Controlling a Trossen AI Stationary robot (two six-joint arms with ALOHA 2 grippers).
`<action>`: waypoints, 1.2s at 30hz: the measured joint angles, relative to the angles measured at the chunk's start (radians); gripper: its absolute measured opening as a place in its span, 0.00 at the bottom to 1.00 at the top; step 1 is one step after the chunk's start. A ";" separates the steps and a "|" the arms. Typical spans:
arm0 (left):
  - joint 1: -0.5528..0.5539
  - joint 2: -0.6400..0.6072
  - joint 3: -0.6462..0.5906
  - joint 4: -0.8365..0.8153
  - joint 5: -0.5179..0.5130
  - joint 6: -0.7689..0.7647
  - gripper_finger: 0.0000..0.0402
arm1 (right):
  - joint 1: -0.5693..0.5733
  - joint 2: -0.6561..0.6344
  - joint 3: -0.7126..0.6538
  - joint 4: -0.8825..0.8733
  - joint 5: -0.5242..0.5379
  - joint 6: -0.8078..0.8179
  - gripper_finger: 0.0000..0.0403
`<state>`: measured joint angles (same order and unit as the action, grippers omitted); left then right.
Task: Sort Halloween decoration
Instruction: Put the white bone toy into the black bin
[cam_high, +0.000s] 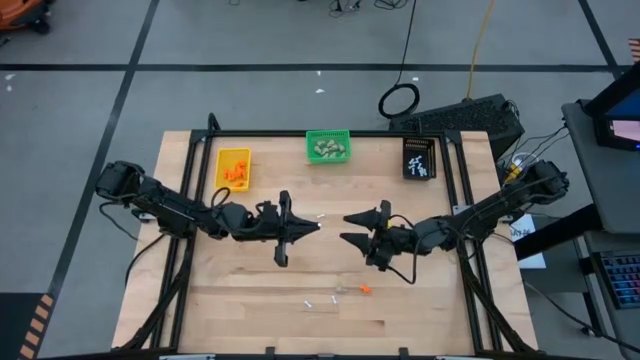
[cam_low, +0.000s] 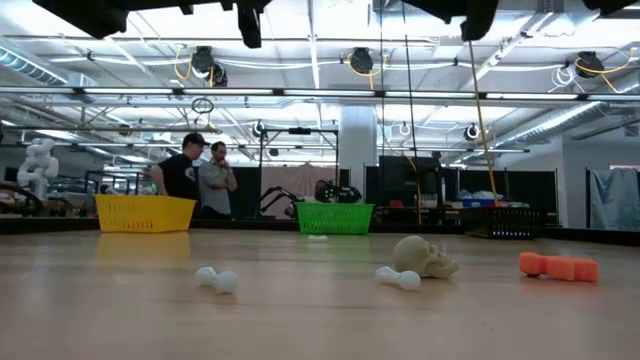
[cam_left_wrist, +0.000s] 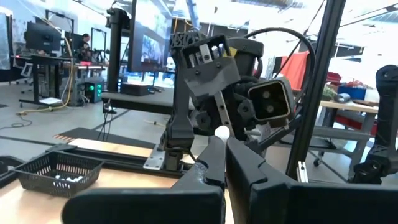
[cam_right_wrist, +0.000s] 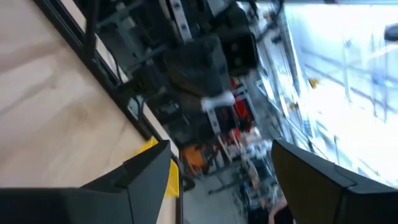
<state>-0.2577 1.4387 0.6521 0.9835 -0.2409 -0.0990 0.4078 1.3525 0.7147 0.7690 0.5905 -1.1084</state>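
Note:
My left gripper (cam_high: 314, 227) hovers over the middle of the table, shut on a thin white stick whose knobbed end (cam_left_wrist: 221, 132) pokes out past the fingertips. My right gripper (cam_high: 349, 228) faces it from the table's right, a short gap away, open (cam_right_wrist: 221, 149) and with nothing between its fingers. On the near part of the table lie two white sticks (cam_low: 217, 279) (cam_low: 398, 277), a beige-grey lump (cam_low: 425, 256) and an orange bit (cam_low: 558, 266). Another small white piece (cam_high: 322, 216) lies on the wood by the grippers. My left gripper pinches the white stick between its two fingertips (cam_left_wrist: 211, 152); only the rounded end (cam_left_wrist: 221, 132) shows beyond them, and the rest is hidden by the fingers. The fingers lie about level, pointing toward the table's right. The stick is lifted clear of the table.
Three small bins stand along the far edge: yellow (cam_high: 233, 167) with orange bits, green (cam_high: 328, 147) with beige lumps, black (cam_high: 419, 158) with white pieces. Black frame rails run along the table's left and right sides. Two people stand in the room beyond (cam_low: 200, 175).

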 joint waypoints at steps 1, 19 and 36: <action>0.000 0.000 0.000 0.003 0.000 0.000 0.00 | -0.008 0.007 0.012 -0.005 -0.023 -0.007 0.66; 0.001 0.000 0.000 0.003 0.000 0.000 0.00 | -0.058 0.205 0.219 -0.018 -0.069 -0.108 0.65; 0.000 0.000 0.001 0.000 0.028 -0.027 0.00 | -0.092 0.205 0.221 -0.040 -0.155 -0.108 0.52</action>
<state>-0.2577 1.4387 0.6529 0.9832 -0.2131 -0.1261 0.3160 1.5578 0.9360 0.7287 0.4358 -1.2167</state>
